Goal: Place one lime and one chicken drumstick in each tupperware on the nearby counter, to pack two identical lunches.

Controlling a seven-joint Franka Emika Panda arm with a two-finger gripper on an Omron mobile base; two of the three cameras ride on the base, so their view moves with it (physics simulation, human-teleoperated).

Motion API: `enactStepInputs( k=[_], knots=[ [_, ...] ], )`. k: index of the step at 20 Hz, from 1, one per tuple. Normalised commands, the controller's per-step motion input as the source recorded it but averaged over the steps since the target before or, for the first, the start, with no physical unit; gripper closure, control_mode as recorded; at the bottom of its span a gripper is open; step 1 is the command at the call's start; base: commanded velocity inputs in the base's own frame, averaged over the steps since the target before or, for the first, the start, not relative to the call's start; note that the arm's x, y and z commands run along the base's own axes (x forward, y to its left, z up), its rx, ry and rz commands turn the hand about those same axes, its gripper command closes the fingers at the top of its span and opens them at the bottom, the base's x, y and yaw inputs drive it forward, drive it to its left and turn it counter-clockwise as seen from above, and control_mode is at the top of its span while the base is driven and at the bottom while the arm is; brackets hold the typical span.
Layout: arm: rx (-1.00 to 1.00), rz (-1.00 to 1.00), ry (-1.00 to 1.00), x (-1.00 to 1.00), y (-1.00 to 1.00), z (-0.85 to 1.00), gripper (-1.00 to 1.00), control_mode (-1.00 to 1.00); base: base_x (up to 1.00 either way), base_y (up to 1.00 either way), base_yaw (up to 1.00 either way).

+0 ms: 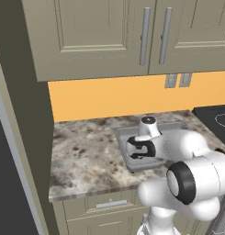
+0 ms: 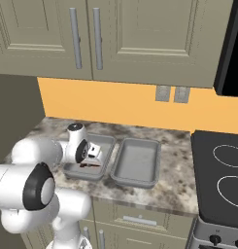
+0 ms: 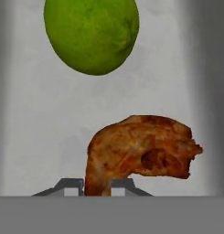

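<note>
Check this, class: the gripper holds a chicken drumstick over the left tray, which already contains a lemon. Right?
Not quite. The fruit is a green lime, not a lemon, as the hand view shows. The gripper does hold the drumstick over the left tray.

A kitchen corner with beige panelled upper cabinets (image 2: 140,39) fitted with vertical silver bar handles (image 2: 76,38). Below them runs an orange wall (image 2: 115,104) carrying two grey outlet plates (image 2: 172,94). A speckled grey-and-brown stone counter (image 1: 81,156) sits over beige lower cabinets (image 2: 140,221) with a horizontal silver handle (image 1: 111,204). To the right lies a black glass stovetop (image 2: 220,180) with white ring outlines and dark knobs (image 2: 213,240) on its front
</note>
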Motion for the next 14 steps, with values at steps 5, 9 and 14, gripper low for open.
enactStepInputs(
  k=[5, 9, 14],
  knots=[
    [0.00, 0.00, 0.00, -0.02, -0.02, -0.17, -1.00, -1.00, 0.00, 0.00, 0.00],
    [0.00, -0.01, 0.00, -0.41, -0.09, 0.06, -1.00, -1.00, 0.00, 0.00, 0.00],
    [0.00, -0.04, -0.08, -0.64, -0.03, 0.40, -1.00, -1.00, 0.00, 0.00, 0.00]
  ],
)
